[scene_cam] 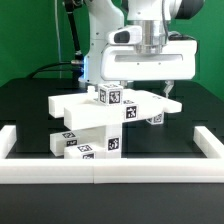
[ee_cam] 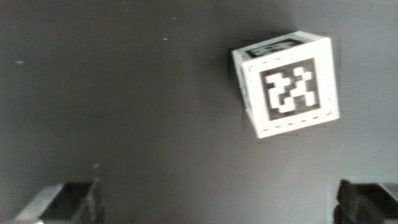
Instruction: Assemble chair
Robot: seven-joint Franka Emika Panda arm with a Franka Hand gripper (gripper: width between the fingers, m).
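The chair parts point(scene_cam: 100, 120) are matte white blocks and bars with black-and-white tags, lying in a cluster on the black table. A small tagged cube point(scene_cam: 110, 96) stands on top of a long bar point(scene_cam: 95, 108). More tagged pieces point(scene_cam: 85, 142) lie in front. My gripper point(scene_cam: 152, 92) hangs behind the cluster's right end, over bare table. In the wrist view one tagged white block point(ee_cam: 285, 88) lies on the dark table, apart from my gripper point(ee_cam: 217, 205). The fingertips point(ee_cam: 71, 200) stand wide apart with nothing between them.
A long white border rail point(scene_cam: 110, 172) runs along the front and turns back at both sides point(scene_cam: 205, 140). A green wall is behind the arm's white base point(scene_cam: 100, 55).
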